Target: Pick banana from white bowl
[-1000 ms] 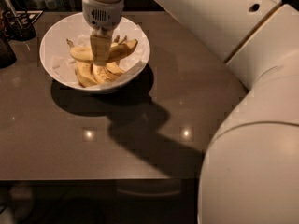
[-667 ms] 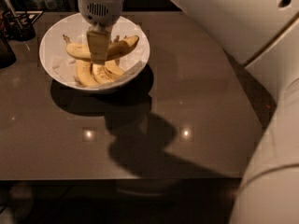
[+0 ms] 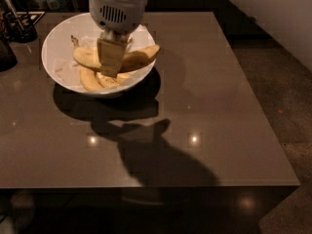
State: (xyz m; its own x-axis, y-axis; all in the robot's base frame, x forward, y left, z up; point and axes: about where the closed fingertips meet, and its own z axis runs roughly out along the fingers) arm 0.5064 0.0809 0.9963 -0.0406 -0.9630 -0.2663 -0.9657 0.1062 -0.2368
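The white bowl (image 3: 53, 48) stands at the table's back left. The long, pale yellow banana (image 3: 139, 57) is held up over it, with its dark stem at the left and its brownish tip near the right rim. Shorter yellow bananas (image 3: 90, 79) lie in front of it, over white paper lining. My gripper (image 3: 111, 67) hangs at a slant from its white wrist over the bowl. It sits at the middle of the long banana and hides that part.
The brown glossy table (image 3: 204, 91) reaches to the right and front of the bowl. Dark items (image 3: 19, 26) stand at the back left corner. The floor (image 3: 282, 96) lies beyond the table's right edge.
The large white arm body that filled the right side has left the view. The gripper has risen over the bowl with the long banana. The shorter bananas look unmoved.
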